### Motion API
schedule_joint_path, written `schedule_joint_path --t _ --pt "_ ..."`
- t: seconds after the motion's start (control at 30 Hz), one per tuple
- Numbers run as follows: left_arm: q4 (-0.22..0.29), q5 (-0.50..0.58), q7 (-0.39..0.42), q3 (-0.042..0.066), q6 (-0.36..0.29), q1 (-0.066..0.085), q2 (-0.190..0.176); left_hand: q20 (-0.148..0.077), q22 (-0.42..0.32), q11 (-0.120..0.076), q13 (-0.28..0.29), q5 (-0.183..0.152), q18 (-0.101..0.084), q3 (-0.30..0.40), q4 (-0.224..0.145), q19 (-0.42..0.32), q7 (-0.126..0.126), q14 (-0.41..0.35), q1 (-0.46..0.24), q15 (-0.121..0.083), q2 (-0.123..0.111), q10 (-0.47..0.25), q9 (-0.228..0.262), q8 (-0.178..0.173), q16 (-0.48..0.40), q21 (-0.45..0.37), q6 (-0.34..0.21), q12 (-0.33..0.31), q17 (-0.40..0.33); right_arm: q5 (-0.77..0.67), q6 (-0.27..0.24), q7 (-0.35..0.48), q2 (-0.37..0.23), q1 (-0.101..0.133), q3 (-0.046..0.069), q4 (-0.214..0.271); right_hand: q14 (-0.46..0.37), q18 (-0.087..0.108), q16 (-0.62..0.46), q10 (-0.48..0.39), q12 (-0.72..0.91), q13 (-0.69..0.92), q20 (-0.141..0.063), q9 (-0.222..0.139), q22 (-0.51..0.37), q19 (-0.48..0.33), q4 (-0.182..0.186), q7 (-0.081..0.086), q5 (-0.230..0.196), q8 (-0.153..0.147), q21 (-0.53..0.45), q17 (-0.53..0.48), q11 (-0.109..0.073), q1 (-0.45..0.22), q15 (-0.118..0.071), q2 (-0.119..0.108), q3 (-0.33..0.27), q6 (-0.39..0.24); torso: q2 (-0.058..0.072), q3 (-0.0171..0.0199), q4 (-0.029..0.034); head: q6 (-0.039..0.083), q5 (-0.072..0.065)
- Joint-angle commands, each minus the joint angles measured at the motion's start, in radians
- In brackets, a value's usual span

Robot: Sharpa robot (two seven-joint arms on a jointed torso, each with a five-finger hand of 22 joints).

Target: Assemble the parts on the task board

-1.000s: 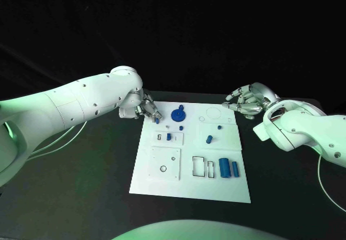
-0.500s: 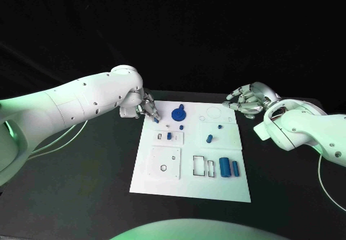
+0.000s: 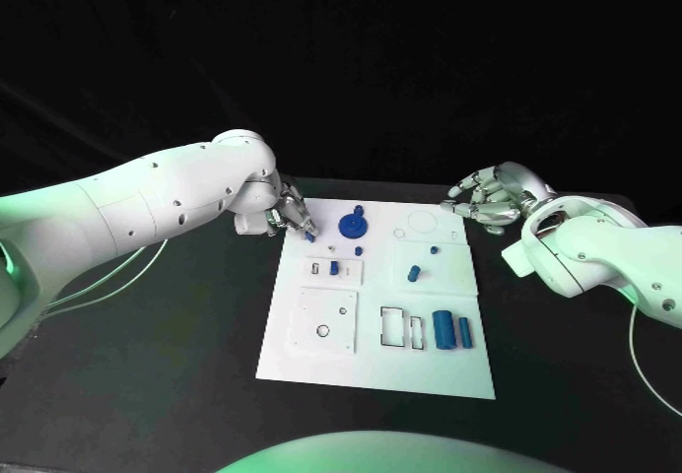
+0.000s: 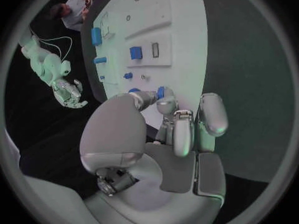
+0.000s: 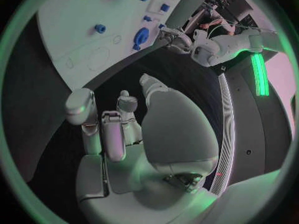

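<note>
The white task board point(image 3: 376, 365) lies in the middle of the black table. My left hand point(image 3: 290, 214) hovers over its far left corner and pinches a small blue part point(image 3: 308, 235) between thumb and a finger; the left wrist view shows that part point(image 4: 161, 92) at the fingertips of the left hand point(image 4: 171, 129). A round blue part with a knob point(image 3: 353, 229) sits just beside it. My right hand point(image 3: 489, 198) hangs off the board's far right corner, fingers loosely bent, holding nothing; the right wrist view shows the right hand point(image 5: 121, 129) the same way.
Small blue parts point(image 3: 414, 274) stand in the board's middle, and one sits in a raised plate point(image 3: 334, 267). Two blue cylinders point(image 3: 443, 329) lie at the near right beside rectangular slots point(image 3: 401, 328). A square white plate point(image 3: 324, 321) is at the near left.
My left arm has shifted slightly; its hand stays at the board's far left corner with the blue part. The right hand has not moved.
</note>
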Motion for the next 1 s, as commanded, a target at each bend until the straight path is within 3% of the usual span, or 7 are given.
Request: schedule_joint_path --t 0.03,0.27,0.4,0.53,0.8,1.0 --pt "0.056 0.047 0.010 0.002 -0.065 0.000 -0.029 -0.001 0.021 -0.002 0.009 -0.003 0.002 0.154 -0.145 0.007 -0.005 0.106 -0.013 -0.002 -0.004 0.012 0.102 0.022 0.006 -0.002 0.000 0.011 0.263 -0.011 0.013 -0.002 -0.002 -0.001 0.000 0.000 0.061 0.010 -0.003 0.005 0.006 0.000 -0.001 0.000 0.001 0.004 0.000 0.002 0.006 0.004 0.001 0.109 -0.005 -0.007 0.000 0.000 0.008 -0.007 -0.001 -0.0003 0.0024 0.000 0.000" --pt "0.197 0.023 0.024 0.003 -0.144 -0.007 -0.108 -0.004 0.026 -0.005 0.028 -0.005 0.001 0.180 -0.161 0.012 -0.009 0.106 -0.028 -0.005 -0.012 0.029 0.106 0.029 0.006 0.001 0.009 0.030 0.263 -0.011 0.013 -0.001 -0.005 -0.001 0.000 0.002 0.061 0.011 -0.003 0.005 0.006 0.000 -0.001 -0.001 0.000 0.004 -0.001 0.002 0.008 0.005 -0.001 0.109 -0.005 -0.007 0.000 0.000 0.008 -0.007 -0.003 -0.0006 0.0060 0.000 0.001" --pt "0.269 -0.021 0.044 0.003 -0.178 -0.021 -0.148 -0.005 0.027 -0.006 0.032 -0.007 0.001 0.191 -0.166 0.014 -0.010 0.106 -0.033 -0.007 -0.015 0.033 0.107 0.031 0.006 0.002 0.012 0.033 0.263 -0.011 0.013 -0.001 -0.007 -0.002 0.000 0.002 0.061 0.011 -0.003 0.005 0.006 0.000 -0.001 -0.001 0.000 0.004 -0.001 0.002 0.008 0.005 -0.001 0.109 -0.005 -0.007 0.000 0.000 0.008 -0.007 -0.005 -0.0026 0.0091 -0.004 -0.001" --pt "0.318 -0.084 0.061 0.004 -0.198 -0.037 -0.175 -0.006 0.029 -0.007 0.033 -0.011 0.000 0.201 -0.169 0.015 -0.011 0.106 -0.040 -0.008 -0.018 0.036 0.108 0.033 0.006 0.003 0.015 0.035 0.263 -0.011 0.014 -0.001 -0.008 -0.004 0.000 0.002 0.061 0.011 -0.003 0.005 0.006 0.000 -0.001 -0.001 0.000 0.004 -0.001 0.002 0.008 0.005 -0.001 0.109 -0.005 -0.007 0.000 0.000 0.008 -0.007 -0.005 -0.0023 0.0088 -0.002 0.002" --pt "0.369 -0.138 0.076 0.003 -0.215 -0.060 -0.204 -0.007 0.030 -0.008 0.037 -0.013 0.000 0.211 -0.172 0.016 -0.012 0.106 -0.044 -0.009 -0.021 0.040 0.108 0.034 0.006 0.003 0.018 0.039 0.263 -0.011 0.014 0.000 -0.008 -0.006 0.000 0.002 0.061 0.011 -0.003 0.005 0.006 -0.001 -0.001 -0.001 -0.001 0.003 -0.001 0.002 0.010 0.006 -0.002 0.109 -0.005 -0.007 0.000 0.000 0.009 -0.008 -0.004 -0.0030 0.0096 -0.004 0.005" --pt "0.378 -0.155 0.067 0.003 -0.203 -0.070 -0.206 -0.007 0.032 -0.009 0.039 -0.011 0.000 0.217 -0.175 0.018 -0.013 0.106 -0.047 -0.009 -0.023 0.043 0.108 0.035 0.006 0.005 0.021 0.041 0.263 -0.011 0.013 0.000 -0.008 -0.007 0.000 0.002 0.061 0.011 -0.003 0.005 0.006 -0.001 -0.001 -0.001 -0.001 0.003 -0.001 0.002 0.010 0.006 -0.002 0.109 -0.005 -0.007 0.000 0.000 0.009 -0.008 -0.003 -0.0010 0.0058 -0.006 0.008"
